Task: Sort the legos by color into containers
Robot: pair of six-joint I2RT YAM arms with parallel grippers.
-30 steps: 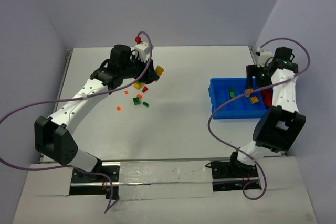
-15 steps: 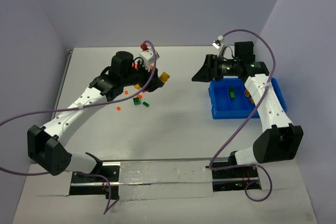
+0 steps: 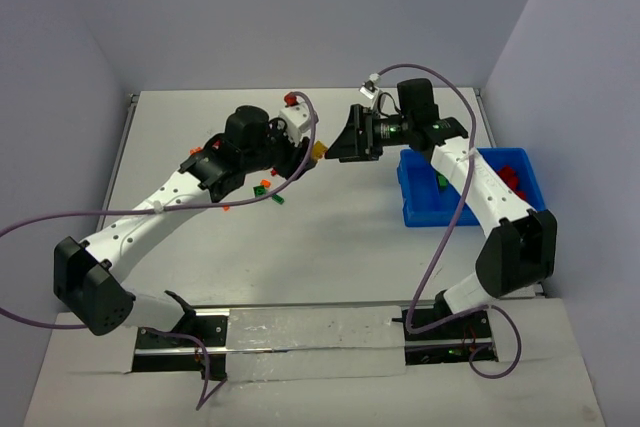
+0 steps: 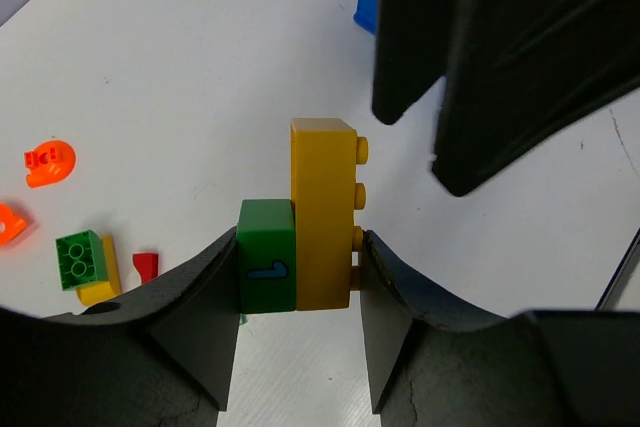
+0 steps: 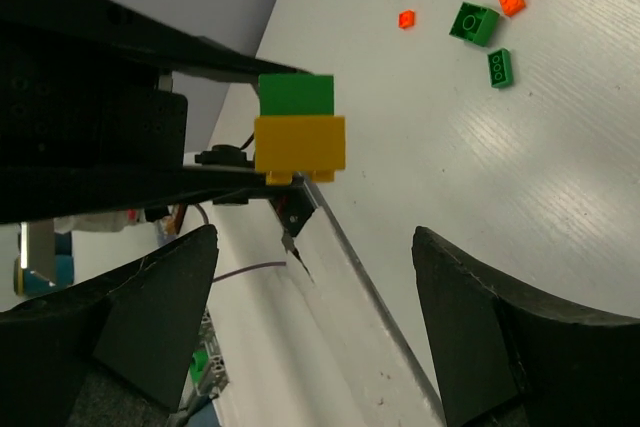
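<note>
The legos in play were a yellow brick (image 4: 325, 212) and a smaller green brick (image 4: 267, 267) set side by side. The left jaws were clamped on the pair, one finger on the green face and the other against the yellow studs, holding it up off the tabletop (image 3: 330, 237). The right jaws stood wide apart with nothing between them, facing the held pair from just beside it.

A second earlier the right arm (image 3: 470, 172) had been over the blue bin (image 3: 430, 212). It had since swung left, clear of the bin, to meet the left arm (image 3: 190, 182), which had carried the pair rightward toward the middle.

The yellow brick was long, with a row of round studs down one side. The green one was squat, with a blue mark on its face.

Below lay the loose legos (image 4: 80, 259): a green-on-yellow piece, a red bit (image 4: 146, 265) and round orange ones (image 4: 48, 162). Inside the bin, well apart from them, were red pieces (image 3: 512, 175) and a green one (image 3: 441, 182).
</note>
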